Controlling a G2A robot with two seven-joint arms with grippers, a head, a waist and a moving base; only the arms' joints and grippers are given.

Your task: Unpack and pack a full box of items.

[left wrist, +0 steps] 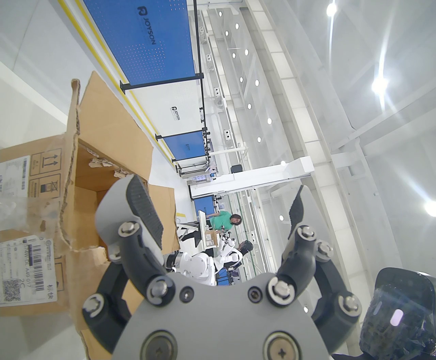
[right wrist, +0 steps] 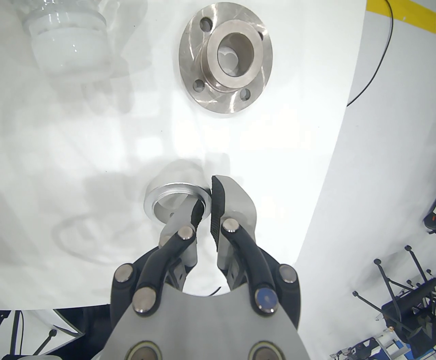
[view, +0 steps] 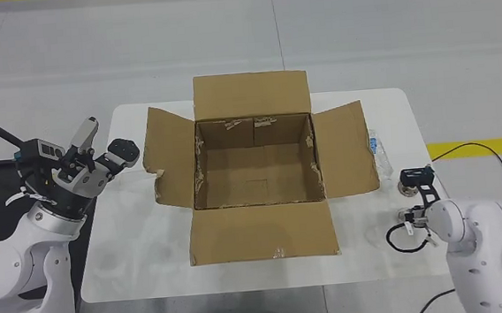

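An open cardboard box [view: 256, 169] stands in the middle of the white table [view: 134, 245], all flaps folded out and its inside bare. My right gripper [right wrist: 206, 197] is down at the table's right side, shut on the rim of a small silver metal ring [right wrist: 163, 194], one finger inside the ring and one outside. A steel flange [right wrist: 224, 64] lies flat just beyond it. My left gripper [view: 108, 141] is held up left of the box, open and holding nothing. In the left wrist view the gripper [left wrist: 218, 191] points up and the box [left wrist: 102, 126] is beside it.
A clear plastic bottle [view: 373, 142] with a white cap [right wrist: 64, 37] lies by the box's right flap. The table's right edge runs close to my right gripper. A black cable [view: 481, 152] crosses the floor to the right.
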